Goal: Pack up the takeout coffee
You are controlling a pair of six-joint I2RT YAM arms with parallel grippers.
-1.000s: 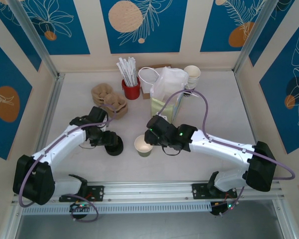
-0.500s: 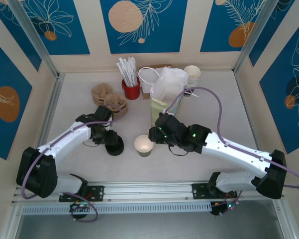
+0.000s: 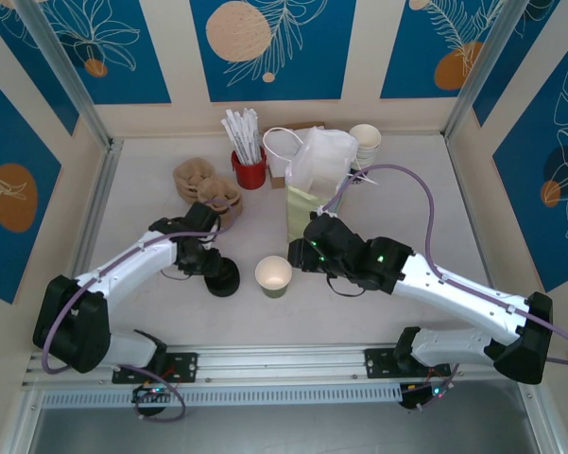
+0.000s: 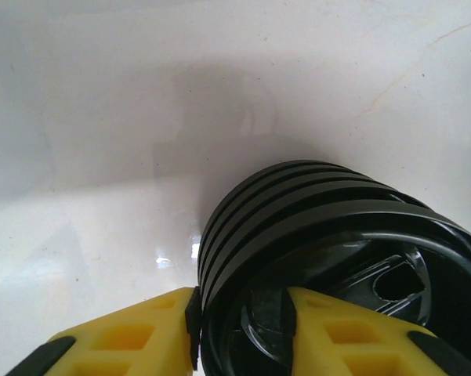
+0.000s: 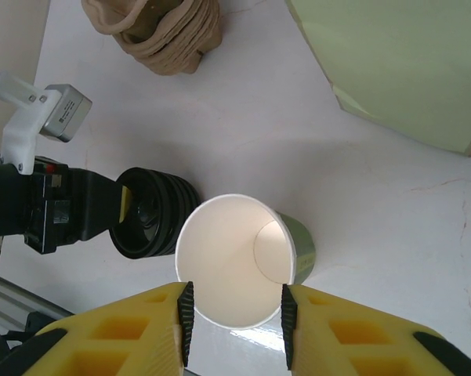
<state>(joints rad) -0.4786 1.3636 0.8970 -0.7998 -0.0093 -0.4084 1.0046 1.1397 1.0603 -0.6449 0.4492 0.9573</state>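
One small paper cup with olive sides [image 3: 273, 275], lidless and upright, stands on the white worktop [image 3: 142, 194] between the arms. Right fingers [image 5: 337, 337] hang half open just beside its rim, gripping nothing. Left fingers [image 4: 141, 337] pinch the top rim of a stack of black plastic lids [image 4: 298, 211], one inside, one outside.
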